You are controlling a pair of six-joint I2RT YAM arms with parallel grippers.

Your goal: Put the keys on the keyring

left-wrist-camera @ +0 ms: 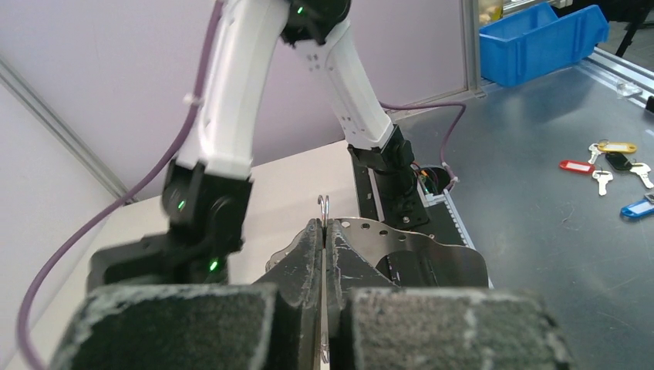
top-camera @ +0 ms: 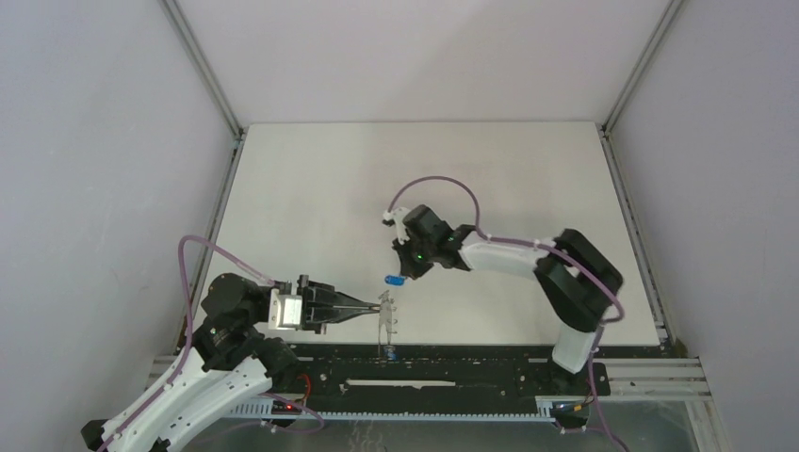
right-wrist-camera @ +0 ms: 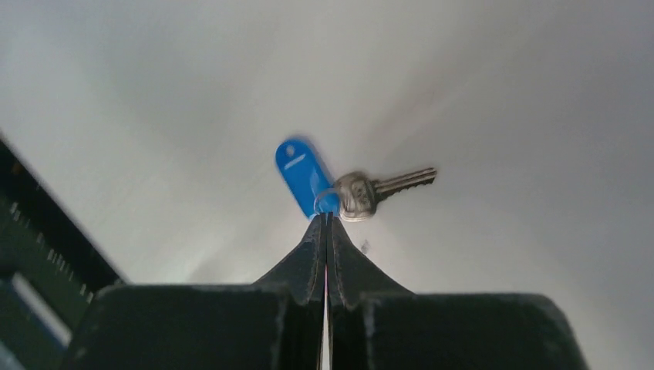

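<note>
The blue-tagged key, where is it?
In the top view the key hangs pinched in the right claw, near the table's front, well below the left claw.

Soft even light, slightly blurred wrist views

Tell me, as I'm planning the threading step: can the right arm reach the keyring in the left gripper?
Probably yes. The right gripper, shut on the blue-tagged key, hangs well below the keyring that the left gripper clamps, and nothing stands between them.
</note>
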